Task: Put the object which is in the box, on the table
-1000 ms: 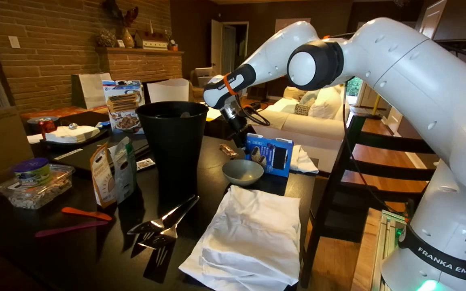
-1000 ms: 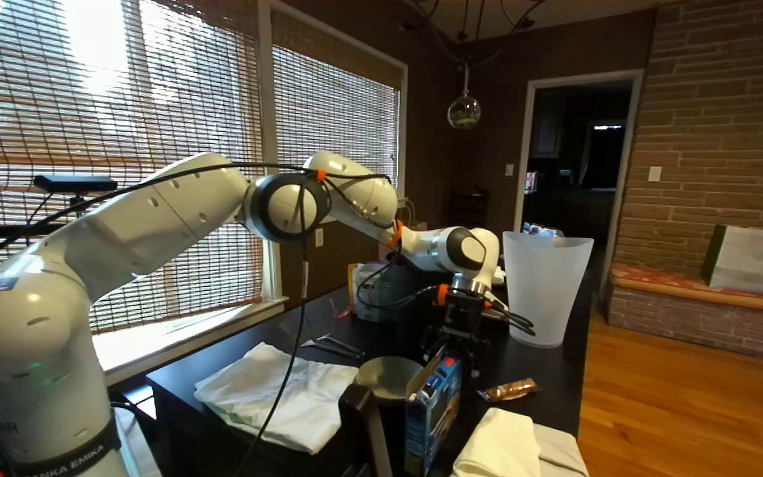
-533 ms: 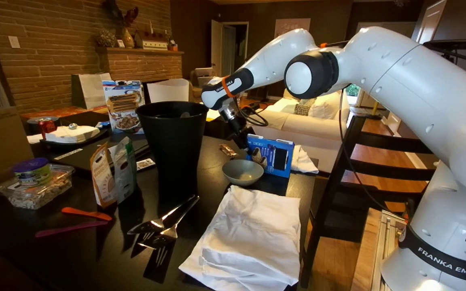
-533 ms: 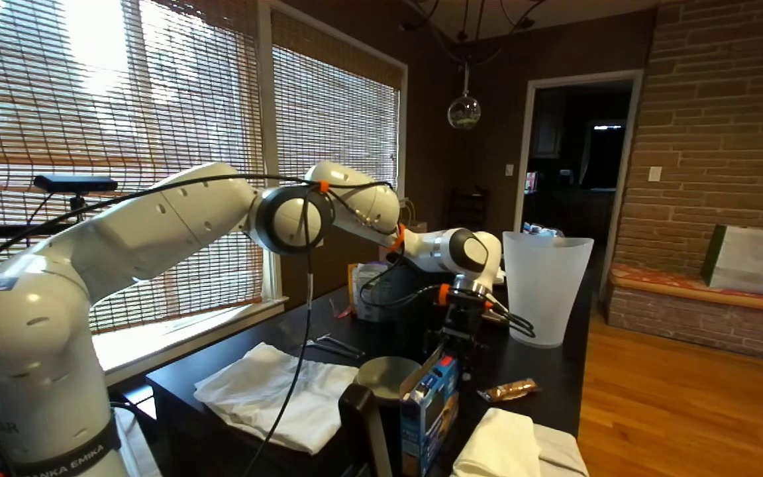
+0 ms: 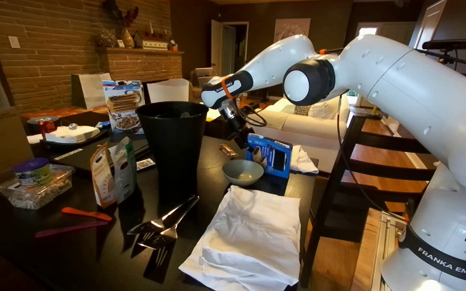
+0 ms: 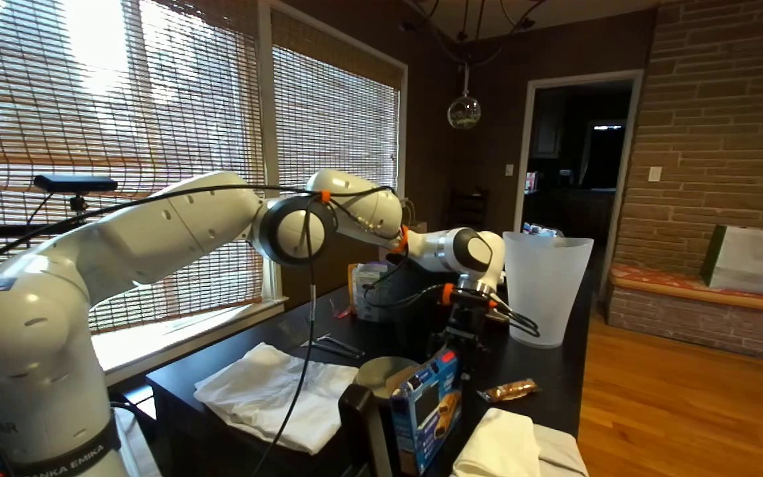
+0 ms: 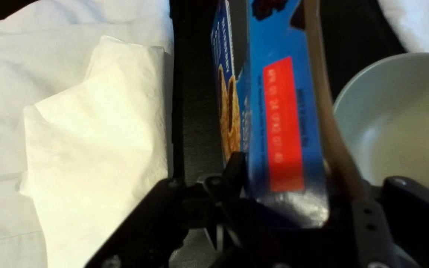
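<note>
Claw (image 7: pixel 291 182) had the blue box (image 5: pixel 269 153) pinched, right of frame centre. Couldn't see inside; likely needed slow tilt, firm grip, emptying onto bench (image 5: pixel 210 166), clear of bowl (image 5: pixel 243 173).

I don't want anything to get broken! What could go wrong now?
The gripper straddles one end of the blue box, so squeezing too hard might crush it. The bowl sits close beside it, so a swinging or tipping box might knock it. The box's brown flap stands open and could snag.
</note>
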